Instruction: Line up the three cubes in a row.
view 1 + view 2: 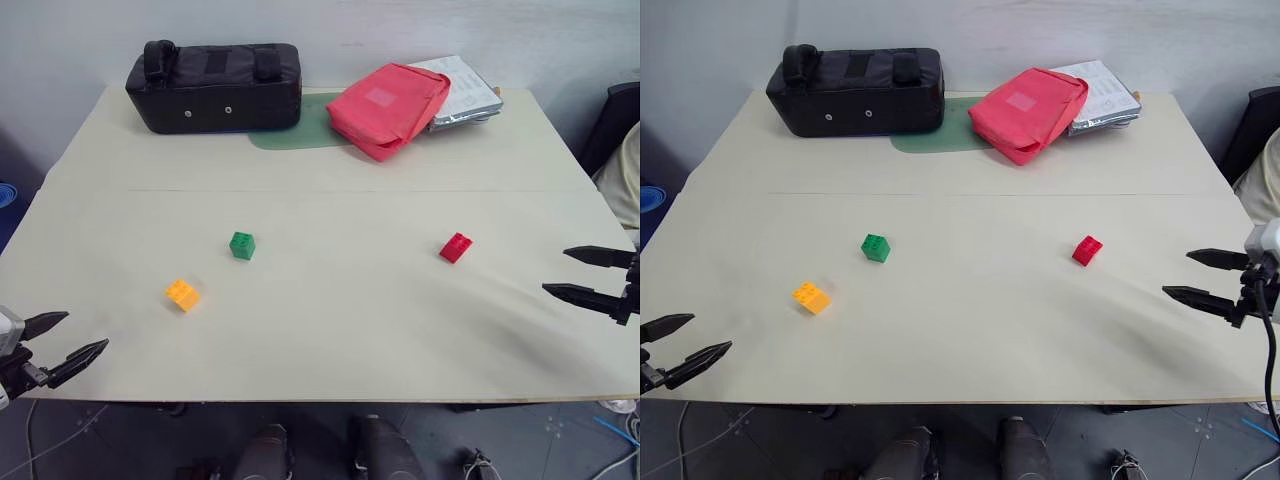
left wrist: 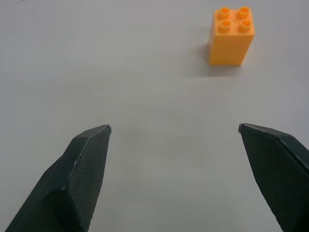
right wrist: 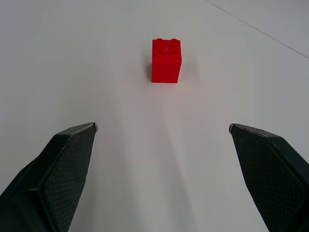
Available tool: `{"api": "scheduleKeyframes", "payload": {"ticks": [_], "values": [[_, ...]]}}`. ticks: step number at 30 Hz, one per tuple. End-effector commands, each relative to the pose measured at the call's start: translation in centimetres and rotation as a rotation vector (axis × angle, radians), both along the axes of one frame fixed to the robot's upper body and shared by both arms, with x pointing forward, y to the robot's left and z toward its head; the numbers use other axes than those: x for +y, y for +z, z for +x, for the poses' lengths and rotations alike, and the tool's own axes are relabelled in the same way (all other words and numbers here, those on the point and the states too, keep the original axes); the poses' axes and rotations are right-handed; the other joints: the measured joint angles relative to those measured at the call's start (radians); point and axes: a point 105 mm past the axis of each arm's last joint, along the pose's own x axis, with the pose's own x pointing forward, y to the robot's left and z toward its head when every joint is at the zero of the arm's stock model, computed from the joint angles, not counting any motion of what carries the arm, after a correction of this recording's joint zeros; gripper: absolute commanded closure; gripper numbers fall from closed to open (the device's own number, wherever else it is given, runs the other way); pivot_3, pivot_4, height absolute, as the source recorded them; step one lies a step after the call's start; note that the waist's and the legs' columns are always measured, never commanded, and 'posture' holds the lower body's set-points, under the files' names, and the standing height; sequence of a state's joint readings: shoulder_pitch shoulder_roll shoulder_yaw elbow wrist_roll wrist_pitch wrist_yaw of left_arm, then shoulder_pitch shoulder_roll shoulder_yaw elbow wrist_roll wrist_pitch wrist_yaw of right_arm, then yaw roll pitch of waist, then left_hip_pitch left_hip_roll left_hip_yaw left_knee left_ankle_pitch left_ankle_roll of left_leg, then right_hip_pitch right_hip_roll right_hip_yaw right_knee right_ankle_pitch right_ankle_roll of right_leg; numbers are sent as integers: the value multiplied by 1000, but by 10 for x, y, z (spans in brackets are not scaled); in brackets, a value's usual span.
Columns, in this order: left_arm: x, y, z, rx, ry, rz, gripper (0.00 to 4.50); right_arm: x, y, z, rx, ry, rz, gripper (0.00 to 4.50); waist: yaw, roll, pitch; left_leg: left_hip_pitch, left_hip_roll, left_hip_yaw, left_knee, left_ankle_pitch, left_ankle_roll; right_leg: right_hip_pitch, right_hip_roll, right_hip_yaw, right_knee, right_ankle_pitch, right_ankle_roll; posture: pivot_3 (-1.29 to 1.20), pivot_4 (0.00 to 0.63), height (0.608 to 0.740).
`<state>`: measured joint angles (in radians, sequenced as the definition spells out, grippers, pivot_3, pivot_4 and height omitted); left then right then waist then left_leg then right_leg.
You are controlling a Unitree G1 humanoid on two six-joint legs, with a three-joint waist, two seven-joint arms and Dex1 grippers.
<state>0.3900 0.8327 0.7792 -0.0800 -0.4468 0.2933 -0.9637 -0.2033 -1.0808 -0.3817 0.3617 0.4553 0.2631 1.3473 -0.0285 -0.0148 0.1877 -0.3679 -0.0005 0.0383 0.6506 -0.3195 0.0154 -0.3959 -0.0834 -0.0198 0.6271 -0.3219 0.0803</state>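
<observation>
Eye views: the left gripper gapes wide and empty, the orange brick ahead of it; the right gripper is likewise spread and empty, facing the red brick; the green brick sits beyond the orange one, between both grippers.

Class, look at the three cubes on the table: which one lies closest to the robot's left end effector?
The orange-yellow cube, the leftmost. The green cube lies farther back, and the red cube sits toward the right end effector.

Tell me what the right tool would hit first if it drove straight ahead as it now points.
Probably the red cube: it stands almost dead ahead of the open right tool, bare table between them. Depth is hard to judge.
</observation>
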Motion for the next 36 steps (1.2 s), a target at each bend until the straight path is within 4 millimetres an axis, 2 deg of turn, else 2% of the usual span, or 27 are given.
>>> {"api": "scheduleKeyframes", "payload": {"ticks": [1,13,17,22,27,33,36], "values": [[0,9,0,-33,0,16,44,4,8,-1,-28,14,-1,0,0,0,0,0,0,0,0,0,0,0,0,0,0,0,0,0,150,740],[2,7,1,-38,57,24,44,6,3,2,-22,-10,-19,0,-1,0,0,0,0,0,-1,0,0,0,0,0,0,0,0,0,150,740],[0,1,-2,-10,48,38,44,7,3,2,-32,-9,-53,0,-1,0,0,0,0,0,-1,0,0,0,0,0,0,0,0,0,150,740],[-2,7,7,-40,42,21,44,0,3,8,-47,-67,-111,0,0,0,0,0,0,0,0,0,0,0,0,0,0,0,0,0,150,740],[-31,20,24,-58,-75,-25,44,17,11,15,-67,-12,-140,0,0,0,0,0,0,0,0,0,0,0,0,0,1,0,0,0,150,740],[-98,56,43,-54,-403,-115,44,48,21,52,-57,2,-129,0,-6,0,0,0,0,0,0,2,-3,-1,0,0,2,0,0,0,150,740],[-127,65,47,-31,-558,-84,44,61,18,70,-34,15,-148,0,-6,1,1,0,0,-1,0,4,-7,-2,1,0,2,0,0,0,150,740]]}}
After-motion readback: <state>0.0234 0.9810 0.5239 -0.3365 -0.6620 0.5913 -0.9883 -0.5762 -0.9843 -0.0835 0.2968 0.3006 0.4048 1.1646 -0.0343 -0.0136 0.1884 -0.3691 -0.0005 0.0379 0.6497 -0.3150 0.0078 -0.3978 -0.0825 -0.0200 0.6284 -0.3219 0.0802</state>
